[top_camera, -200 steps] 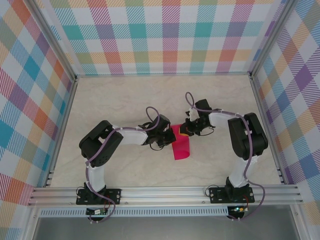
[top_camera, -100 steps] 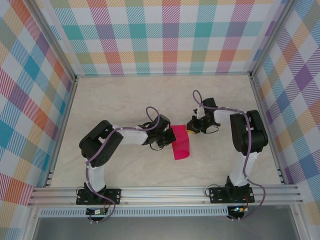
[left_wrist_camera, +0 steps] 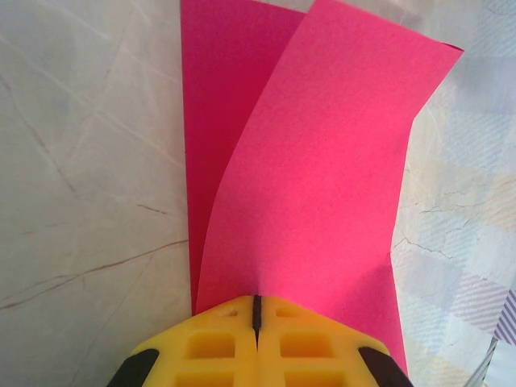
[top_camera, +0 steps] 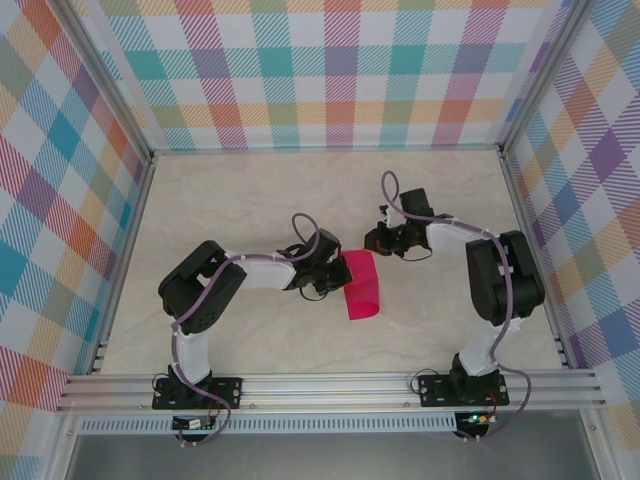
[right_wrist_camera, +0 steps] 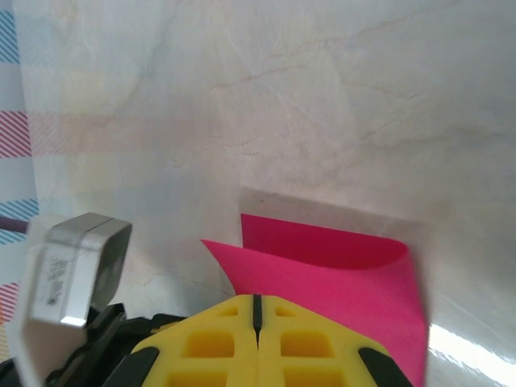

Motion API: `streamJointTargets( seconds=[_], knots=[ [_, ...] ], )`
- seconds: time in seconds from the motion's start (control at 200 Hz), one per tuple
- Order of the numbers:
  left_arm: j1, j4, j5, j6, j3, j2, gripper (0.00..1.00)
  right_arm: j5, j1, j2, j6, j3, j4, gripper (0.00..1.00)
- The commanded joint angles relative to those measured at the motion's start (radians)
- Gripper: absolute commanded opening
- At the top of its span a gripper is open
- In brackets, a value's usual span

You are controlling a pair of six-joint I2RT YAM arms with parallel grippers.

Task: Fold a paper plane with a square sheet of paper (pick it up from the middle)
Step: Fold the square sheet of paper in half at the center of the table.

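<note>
- Left tool [left_wrist_camera: 256, 322]: fingers together, tips over the edge of the square sheet of paper [left_wrist_camera: 314, 177]. Its wrist view shows the top layer bowed off the lower one.
- Right wrist view shows the sheet's fold rounded, uncreased.
- Top view: the sheet lies mid-desk [top_camera: 240, 200]. The right tool [top_camera: 374, 240], fingers together and empty, is just beyond it.

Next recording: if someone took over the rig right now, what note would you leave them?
Left gripper: shut on one edge of the square sheet of paper.
Right gripper: shut, just beyond the sheet's far end; empty.
Paper: mid-table, doubled over, top layer bowed up.
Done: first fold-over.
Left: pressing the crease flat, then every nose and wing fold.
</note>
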Motion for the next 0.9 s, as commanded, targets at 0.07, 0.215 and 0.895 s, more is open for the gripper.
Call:
streamJointTargets(
  seconds=[0.07,0.215,0.895],
  knots=[
    [-0.004,-0.381,-0.120,0.020,-0.078,0.114,0.00,0.016,0.008,0.091,0.009,0.050,-0.049,0.00],
    [-0.004,-0.381,-0.122,0.018,-0.082,0.115,0.00,0.077,-0.008,0.110,0.039,0.056,-0.039,0.00],
    [-0.004,-0.365,-0.125,0.008,-0.111,0.102,0.00,0.066,-0.066,-0.167,0.124,-0.138,0.009,0.00]
  ],
)
